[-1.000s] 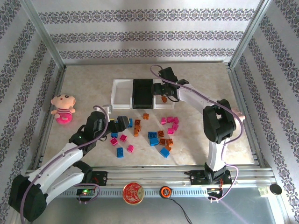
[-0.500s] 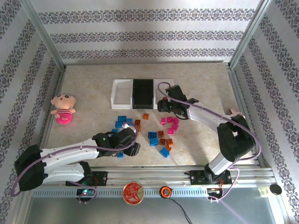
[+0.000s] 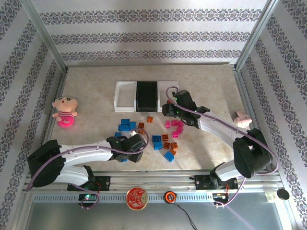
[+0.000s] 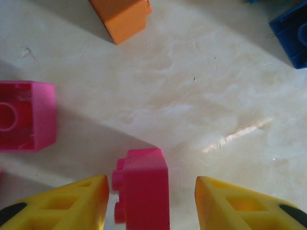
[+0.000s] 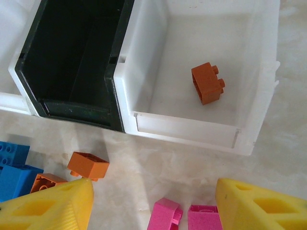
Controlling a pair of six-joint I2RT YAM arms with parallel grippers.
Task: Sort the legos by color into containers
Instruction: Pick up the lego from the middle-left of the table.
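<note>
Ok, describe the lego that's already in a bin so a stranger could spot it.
Start at the three joined bins at the table's far side. Take the white bin right of the black bin. The dark orange brick lies alone inside it; the other bricks sit on the table.

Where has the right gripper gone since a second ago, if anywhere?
Yes: the right gripper drew back off the right white bin toward the near edge.

Tight spot: pink lego (image 4: 144, 184) inside left pincer (image 4: 149, 194), gaps both sides; bare surface (image 4: 201, 96) ahead, orange lego (image 4: 122, 17) beyond, 2nd pink lego (image 4: 26, 115) alongside.
</note>
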